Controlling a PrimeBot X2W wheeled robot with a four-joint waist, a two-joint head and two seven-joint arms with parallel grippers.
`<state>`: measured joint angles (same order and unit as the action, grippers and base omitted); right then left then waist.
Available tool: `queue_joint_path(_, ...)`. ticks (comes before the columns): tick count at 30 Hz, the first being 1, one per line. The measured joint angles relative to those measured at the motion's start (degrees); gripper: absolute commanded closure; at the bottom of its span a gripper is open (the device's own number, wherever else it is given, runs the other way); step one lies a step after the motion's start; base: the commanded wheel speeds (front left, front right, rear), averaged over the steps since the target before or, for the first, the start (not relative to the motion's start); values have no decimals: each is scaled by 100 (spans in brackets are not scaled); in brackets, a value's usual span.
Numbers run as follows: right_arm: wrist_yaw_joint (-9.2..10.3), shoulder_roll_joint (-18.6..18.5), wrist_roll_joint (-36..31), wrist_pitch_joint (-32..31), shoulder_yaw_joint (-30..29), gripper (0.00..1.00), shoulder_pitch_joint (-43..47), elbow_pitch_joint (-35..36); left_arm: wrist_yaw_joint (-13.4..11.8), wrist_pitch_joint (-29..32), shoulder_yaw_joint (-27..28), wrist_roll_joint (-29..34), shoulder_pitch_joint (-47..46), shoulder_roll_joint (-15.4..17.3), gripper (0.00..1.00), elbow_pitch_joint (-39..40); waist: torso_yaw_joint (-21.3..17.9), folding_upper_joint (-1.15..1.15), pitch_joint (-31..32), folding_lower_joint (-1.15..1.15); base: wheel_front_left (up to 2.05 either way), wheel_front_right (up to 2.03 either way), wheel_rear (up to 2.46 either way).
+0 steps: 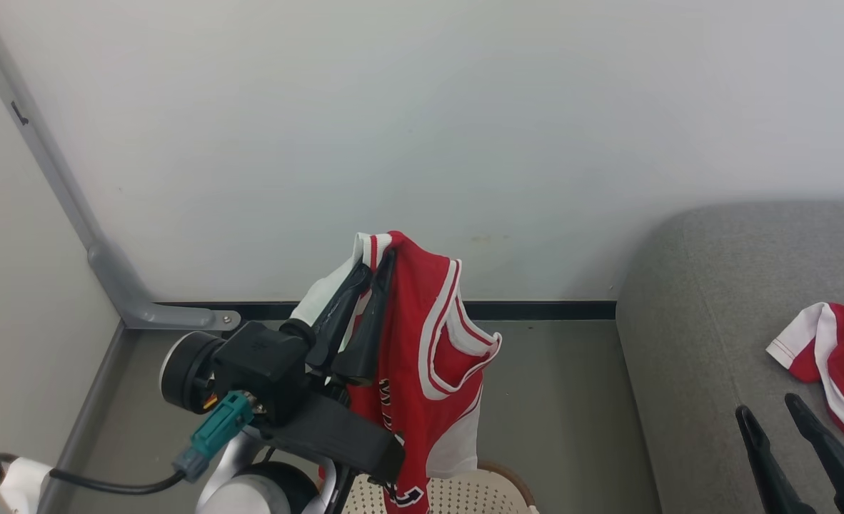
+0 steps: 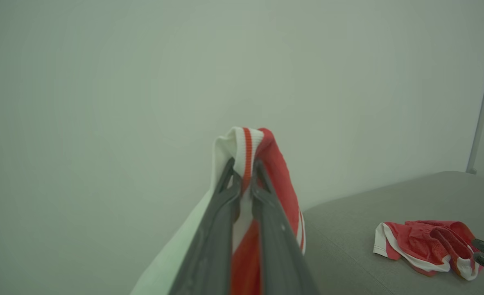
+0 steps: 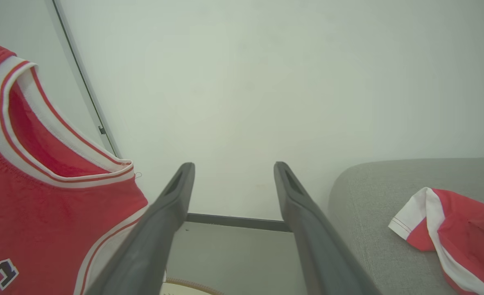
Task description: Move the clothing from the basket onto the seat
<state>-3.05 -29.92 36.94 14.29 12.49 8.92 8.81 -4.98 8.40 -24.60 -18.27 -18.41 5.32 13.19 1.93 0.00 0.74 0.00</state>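
Note:
A red jersey (image 1: 429,357) with white trim and dark lettering hangs in the air above the basket (image 1: 465,494), whose cream perforated wall and brown rim show at the bottom of the head view. My left gripper (image 1: 375,260) is shut on the jersey's white-and-red strap (image 2: 246,147); the cloth drapes down past the fingers (image 2: 221,213). In the right wrist view the jersey (image 3: 37,196) hangs at the left. A second red garment (image 1: 840,364) lies on the grey seat (image 1: 693,321) at the right. My right gripper (image 1: 768,407) stands open just in front of that garment (image 3: 455,229), holding nothing.
A pale wall (image 1: 422,143) closes the back, with a dark skirting strip (image 1: 536,310) along the grey floor (image 1: 558,400). A grey metal post (image 1: 58,178) runs down the left corner. A black cable (image 1: 93,485) loops at the lower left.

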Motion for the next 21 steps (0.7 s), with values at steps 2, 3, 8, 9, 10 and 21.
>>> queue_joint_path(2, -103, -12, -10, 0, 78, 0, -144, -51, 3, 1, -10, -13, -18, -1, 100, 2, 24, 0, -3, 0, 0, 0, 0)
queue_joint_path(3, -129, -11, -2, 0, 85, 0, -200, -58, 47, 7, -27, -30, -35, -3, 100, 3, 39, 0, -5, 0, 0, 0, 0)
queue_joint_path(8, -324, -62, 16, -4, 432, 0, -614, -181, 138, 8, -76, -166, -139, -31, 100, 8, 140, 0, -26, 0, 0, 0, 0)
queue_joint_path(9, -359, -63, 36, -13, 604, 0, -796, -219, 147, 10, -103, -229, -164, -44, 100, 7, 191, 0, -35, 0, 0, 0, 0)
queue_joint_path(10, -361, -74, 34, -18, 684, 0, -885, -248, 149, 13, -118, -231, -171, -46, 100, 3, 216, 0, -40, 0, 0, 0, 0)
queue_joint_path(21, -402, -220, 271, -236, 1978, 0, -1786, -459, 324, 176, -232, -338, -301, -44, 100, 12, 511, 0, -79, 0, 0, 0, 0)
